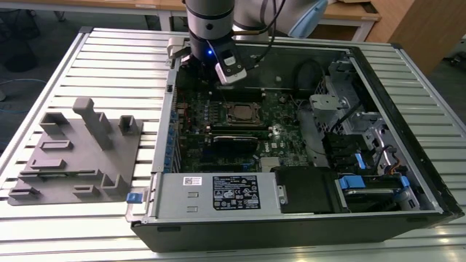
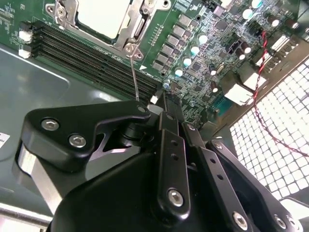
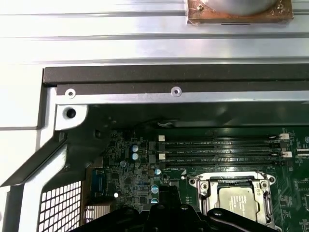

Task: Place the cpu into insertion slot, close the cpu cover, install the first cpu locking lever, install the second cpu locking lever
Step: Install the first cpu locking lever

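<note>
I hung low inside the open case [image 1: 407,158], at its far wall in the exterior view, with my gripper [image 2: 163,104] over the green board [image 1: 195,143] just beyond the memory slots [image 3: 217,150]. My gripper was fully shut, but I could not tell whether it had hold of anything.

The cpu [image 3: 236,200] lay in the slot [image 1: 227,113], its dull silver top facing up. The cover [image 2: 136,24] sat down around it, framing the chip on all sides I could see. From the corner of the cover nearest me a thin wire lever [image 2: 134,72] ran across the memory slots and ended just beside my gripper's tip. Whether the two touched, I could not tell.

The case lay on a slatted table [image 1: 117,54], and a grey fixture [image 1: 73,158] sat beside it on the exterior view's left.
</note>
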